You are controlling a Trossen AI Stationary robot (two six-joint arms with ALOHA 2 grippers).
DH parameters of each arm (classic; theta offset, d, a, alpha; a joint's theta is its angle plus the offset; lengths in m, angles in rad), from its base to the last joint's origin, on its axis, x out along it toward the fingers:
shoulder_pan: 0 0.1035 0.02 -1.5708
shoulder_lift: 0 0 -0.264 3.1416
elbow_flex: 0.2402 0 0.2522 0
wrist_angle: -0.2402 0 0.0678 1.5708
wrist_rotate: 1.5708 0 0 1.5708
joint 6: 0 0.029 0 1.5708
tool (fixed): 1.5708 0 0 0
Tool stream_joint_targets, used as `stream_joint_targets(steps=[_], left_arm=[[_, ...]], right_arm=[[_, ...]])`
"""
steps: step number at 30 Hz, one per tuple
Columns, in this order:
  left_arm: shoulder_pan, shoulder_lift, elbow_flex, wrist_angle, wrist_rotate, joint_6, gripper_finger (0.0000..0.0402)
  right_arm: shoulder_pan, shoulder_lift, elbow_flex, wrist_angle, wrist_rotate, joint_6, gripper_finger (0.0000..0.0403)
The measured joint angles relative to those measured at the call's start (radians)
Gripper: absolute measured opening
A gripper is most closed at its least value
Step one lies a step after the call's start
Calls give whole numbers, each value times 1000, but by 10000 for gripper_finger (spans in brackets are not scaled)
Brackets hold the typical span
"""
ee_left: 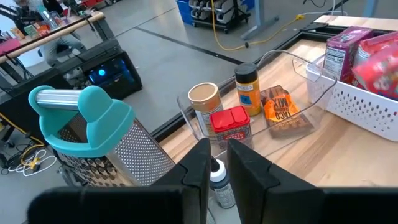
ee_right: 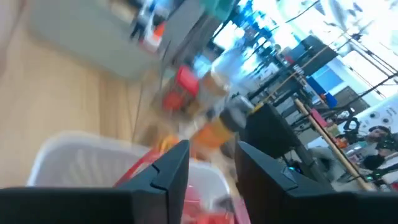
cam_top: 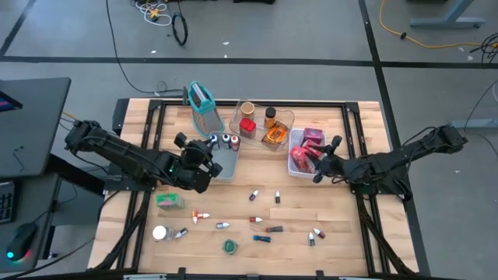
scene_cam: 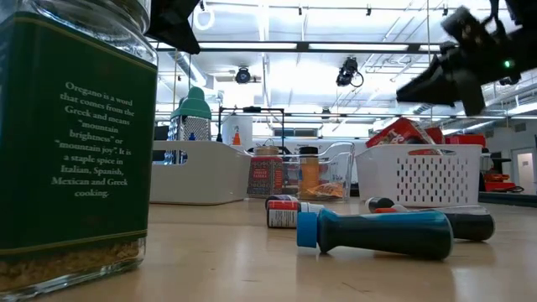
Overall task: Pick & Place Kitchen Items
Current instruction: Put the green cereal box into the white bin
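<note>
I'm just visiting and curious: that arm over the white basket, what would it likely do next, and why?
Probably lift away from the white basket toward the small vials scattered on the table. The right gripper hangs over the basket with its jaws apart and nothing between them, and red and pink packets already lie inside.

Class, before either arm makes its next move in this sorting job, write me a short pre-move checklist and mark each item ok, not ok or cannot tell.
1. Right gripper over the white basket: ok.
2. Right gripper empty, fingers apart: ok.
3. Packets inside the white basket: ok.
4. Left gripper over the grey tray: ok.
5. Left gripper holding a vial: cannot tell.
6. Small vials still loose on the table: not ok.
</note>
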Motion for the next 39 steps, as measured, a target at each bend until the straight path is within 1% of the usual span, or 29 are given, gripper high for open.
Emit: stream_joint_targets(steps=[2, 3, 7, 8, 10, 14, 17, 21, 24, 26, 28, 32, 34, 36, 39], left_arm=[[0, 0, 0, 0, 0, 0, 60], [0, 0, 0, 1, 0, 0, 60], [0, 0, 0, 4, 0, 0, 60], [0, 0, 0, 8, 0, 0, 60], [0, 0, 0, 18, 1, 0, 60], [0, 1, 0, 25, 1, 0, 60], [0, 1, 0, 32, 1, 0, 60], [0, 1, 0, 48, 9, 20, 60], [0, 1, 0, 71, 34, 51, 61], [0, 1, 0, 74, 45, 65, 61], [0, 1, 0, 82, 45, 72, 61], [0, 1, 0, 90, 46, 98, 61], [-1, 1, 0, 89, 73, 127, 61], [-2, 1, 0, 88, 149, 165, 61], [-5, 1, 0, 88, 332, 214, 61]], right_arm=[[0, 0, 0, 88, -28, 0, 144], [0, 0, 0, 126, -62, 0, 145], [-5, 11, 1, 270, -267, 69, 146], [-5, 17, 1, 290, -309, 82, 146], [-5, 32, 5, 329, -359, 78, 146], [-5, 89, 60, 312, -366, 85, 146], [-5, 152, 137, 222, -366, 150, 146], [-5, 244, 275, -68, -365, 234, 146], [-5, 314, 376, -294, -350, 345, 146], [-5, 358, 424, -410, -333, 419, 146], [-10, 394, 449, -481, -307, 478, 146], [-17, 442, 457, -547, -309, 569, 146], [-16, 453, 457, -547, -312, 595, 146], [-16, 462, 457, -503, -312, 602, 146], [-16, 469, 457, -390, -311, 603, 146]])
